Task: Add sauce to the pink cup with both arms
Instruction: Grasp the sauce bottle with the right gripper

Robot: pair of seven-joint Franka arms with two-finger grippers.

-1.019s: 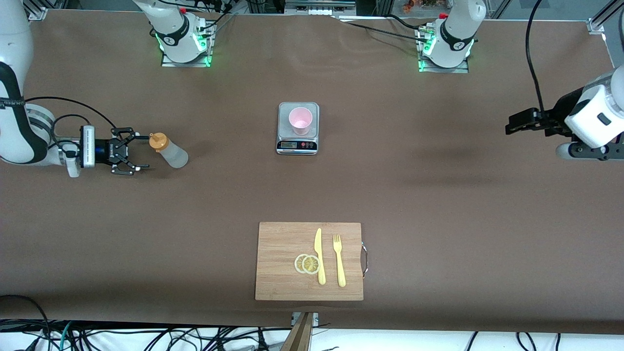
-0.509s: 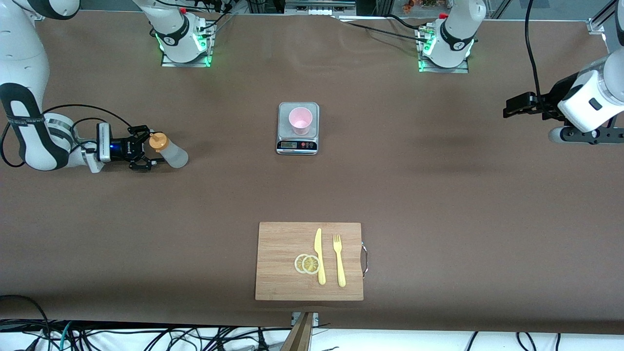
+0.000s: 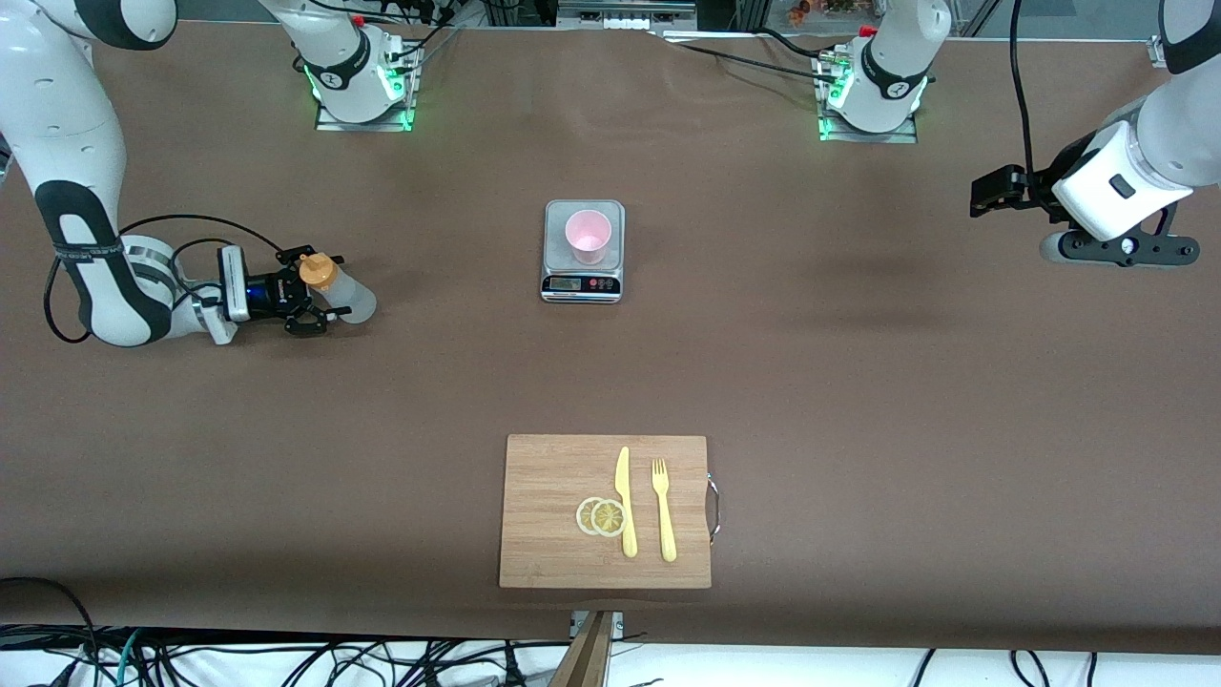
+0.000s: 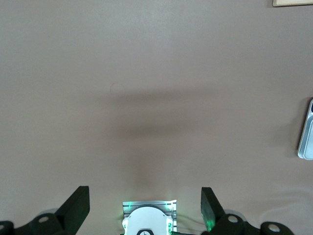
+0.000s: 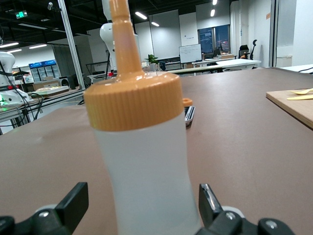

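The sauce bottle, whitish with an orange nozzle cap, stands upright on the table toward the right arm's end. My right gripper is open, low at the table, with one finger on each side of the bottle's body and a gap on both sides. The right wrist view shows the bottle between those fingers. The pink cup stands on a small scale at mid table. My left gripper is open and empty, up in the air over the left arm's end of the table; its fingers show bare table and a white robot arm's base between them.
A wooden cutting board lies nearer the front camera than the scale, with a yellow knife, a yellow fork and two lemon slices on it. The scale's edge shows in the left wrist view.
My right gripper has moved toward the bottle, and its fingers now flank the body; the bottle shifted slightly. My left gripper has moved a little toward the middle.
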